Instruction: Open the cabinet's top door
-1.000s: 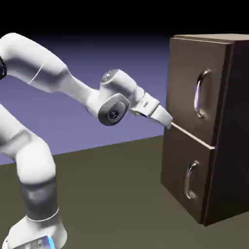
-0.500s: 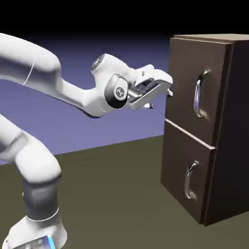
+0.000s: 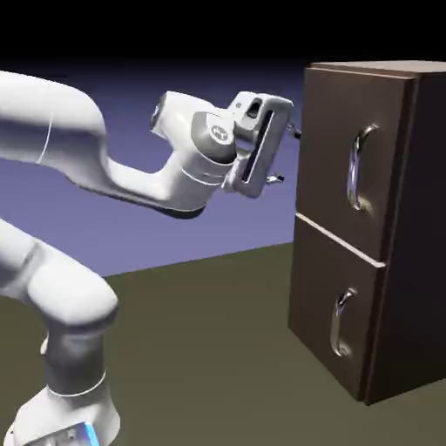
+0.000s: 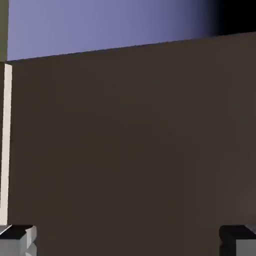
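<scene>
The dark brown cabinet (image 3: 409, 244) stands at the exterior view's right. Its top door (image 3: 335, 113) lies flush with the front, and a long curved silver handle (image 3: 357, 170) runs down it. My gripper (image 3: 287, 157) hangs open just left of the door's left edge, at the height of the door's upper half, one finger above the other. It holds nothing and is well short of the handle. In the hand view, dark wood (image 4: 135, 150) fills most of the picture. The two grey fingertips (image 4: 17, 240) sit far apart at the bottom corners, with dark wood between them.
Below the top door is a shorter panel (image 3: 327, 279) with a smaller silver handle (image 3: 341, 322). The olive floor (image 3: 200, 348) runs under the arm. In the hand view a pale vertical strip (image 4: 6, 145) edges the wood on the left, with blue-violet backdrop (image 4: 100, 25) above.
The hand has risen from the seam between the two panels to the top door's upper half and rolled, so the fingers now stand one above the other. The jaws stayed open.
</scene>
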Robot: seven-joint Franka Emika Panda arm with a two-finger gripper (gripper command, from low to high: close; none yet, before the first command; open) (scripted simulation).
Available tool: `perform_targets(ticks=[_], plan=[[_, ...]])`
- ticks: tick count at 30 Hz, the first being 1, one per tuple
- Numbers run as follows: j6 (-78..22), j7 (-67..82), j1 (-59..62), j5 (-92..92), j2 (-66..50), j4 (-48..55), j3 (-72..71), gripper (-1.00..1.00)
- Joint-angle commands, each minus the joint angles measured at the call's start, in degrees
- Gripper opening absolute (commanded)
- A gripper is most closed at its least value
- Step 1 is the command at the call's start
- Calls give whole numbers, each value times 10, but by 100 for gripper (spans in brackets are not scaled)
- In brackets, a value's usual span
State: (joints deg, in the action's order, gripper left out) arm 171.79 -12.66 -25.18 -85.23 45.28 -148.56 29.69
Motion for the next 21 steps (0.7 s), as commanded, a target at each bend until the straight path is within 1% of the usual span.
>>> perform_targets(ticks=[1, 21], plan=[[-1, 9, -7, -25, 4, 4, 9, 0], [-14, 183, -150, -523, 77, 76, 182, 0]])
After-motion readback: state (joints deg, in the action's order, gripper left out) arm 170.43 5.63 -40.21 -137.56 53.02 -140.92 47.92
